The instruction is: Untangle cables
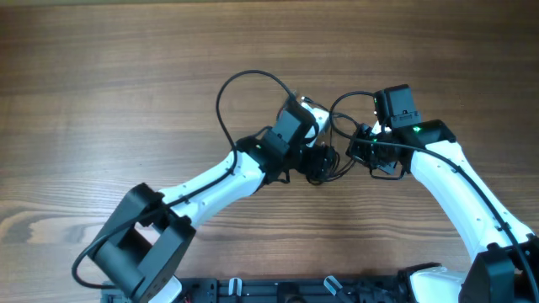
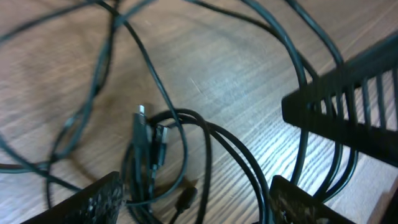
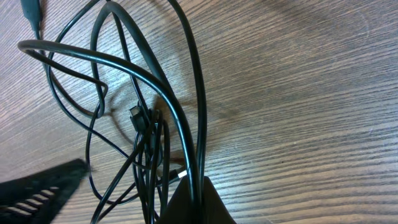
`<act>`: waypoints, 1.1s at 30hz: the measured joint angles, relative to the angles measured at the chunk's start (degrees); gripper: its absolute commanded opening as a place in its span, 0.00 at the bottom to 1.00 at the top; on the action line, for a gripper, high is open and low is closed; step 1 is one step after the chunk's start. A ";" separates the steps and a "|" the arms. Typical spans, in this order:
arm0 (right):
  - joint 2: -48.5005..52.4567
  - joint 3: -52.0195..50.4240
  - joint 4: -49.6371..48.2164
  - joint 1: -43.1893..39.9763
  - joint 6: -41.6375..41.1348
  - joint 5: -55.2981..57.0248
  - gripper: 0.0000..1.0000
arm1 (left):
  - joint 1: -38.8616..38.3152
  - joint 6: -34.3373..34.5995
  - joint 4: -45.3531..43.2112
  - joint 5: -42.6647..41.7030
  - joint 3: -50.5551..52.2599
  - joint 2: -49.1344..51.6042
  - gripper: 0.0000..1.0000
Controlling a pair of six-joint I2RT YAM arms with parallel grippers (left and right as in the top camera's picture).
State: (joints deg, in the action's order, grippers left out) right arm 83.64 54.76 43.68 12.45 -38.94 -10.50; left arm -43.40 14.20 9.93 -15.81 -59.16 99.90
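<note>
Pinching cables [image 3: 200, 112], right gripper [image 3: 196, 198] clamped shut; left gripper [image 2: 196, 200] spread wide, straddling them.

Thin black cables [image 1: 324, 167] in small tangle on table [image 1: 101, 67]; loose loops crossing one another; small plug ends [image 2: 142, 117] lying inside tangle.

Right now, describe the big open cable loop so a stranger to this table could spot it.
On the wooden table, find the left arm's wrist near the middle. A thin black cable loop arcs out from it toward the far side. Unlike the tangled cables between the two arms, it lies wide and open.
</note>
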 measured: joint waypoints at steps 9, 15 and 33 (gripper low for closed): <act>0.00 0.00 0.17 0.00 0.00 -0.02 0.04 | -2.10 0.00 -1.44 -0.57 0.00 2.54 0.71; 0.00 0.00 0.17 0.00 0.00 -0.02 0.04 | -2.10 0.02 -0.35 -0.61 0.00 3.93 0.68; 0.00 0.00 0.17 0.00 0.00 -0.46 0.04 | -2.32 0.00 3.87 -2.01 0.00 3.96 0.35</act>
State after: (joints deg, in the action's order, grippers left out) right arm 83.64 54.76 43.86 12.45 -38.94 -10.96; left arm -45.71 14.20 13.80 -17.82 -59.16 103.85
